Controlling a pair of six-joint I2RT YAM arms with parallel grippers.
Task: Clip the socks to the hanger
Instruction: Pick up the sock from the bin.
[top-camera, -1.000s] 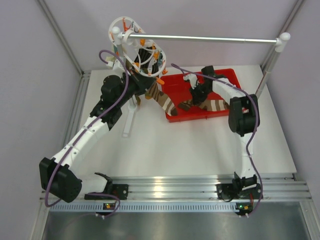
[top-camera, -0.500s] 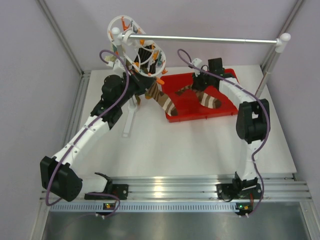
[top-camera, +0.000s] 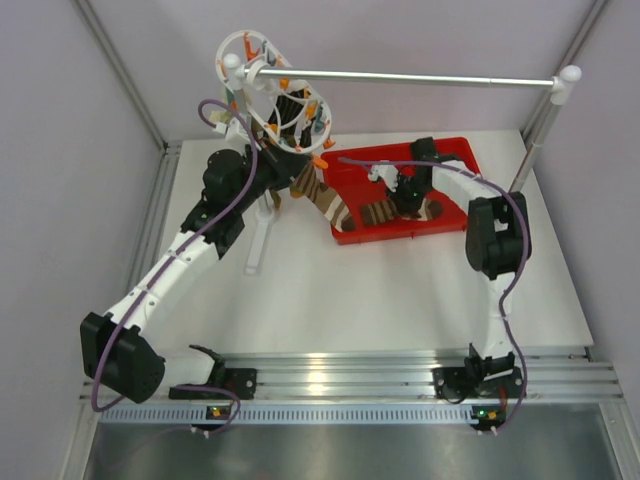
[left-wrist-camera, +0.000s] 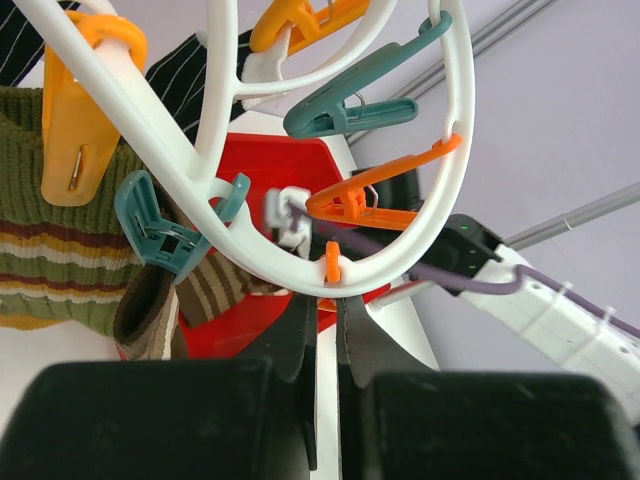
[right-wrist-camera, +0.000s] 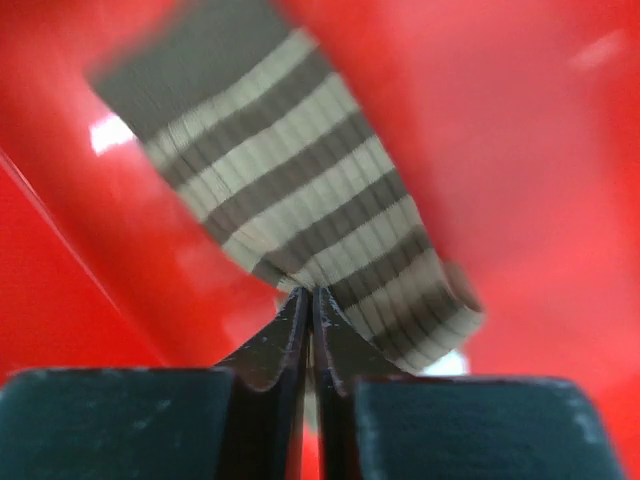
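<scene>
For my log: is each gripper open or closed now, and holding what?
Left gripper: closed on the rim of the white plastic ring hanger.
Right gripper: slightly open at the brown cream-striped cloth sock, holding nothing.

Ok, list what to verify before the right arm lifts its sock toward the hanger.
1. Right claw shut on the striped sock: not yet, the jaws are slightly open at its edge.
2. Sock low inside the red tray, not yet lifted: ok.
3. Sock free of other socks in the tray: cannot tell, the arm hides part of it.
4. Left claw shut on the hanger: ok, the jaws close on the lower ring.
5. A free clip available: ok, the teal clip near the top holds nothing.
</scene>
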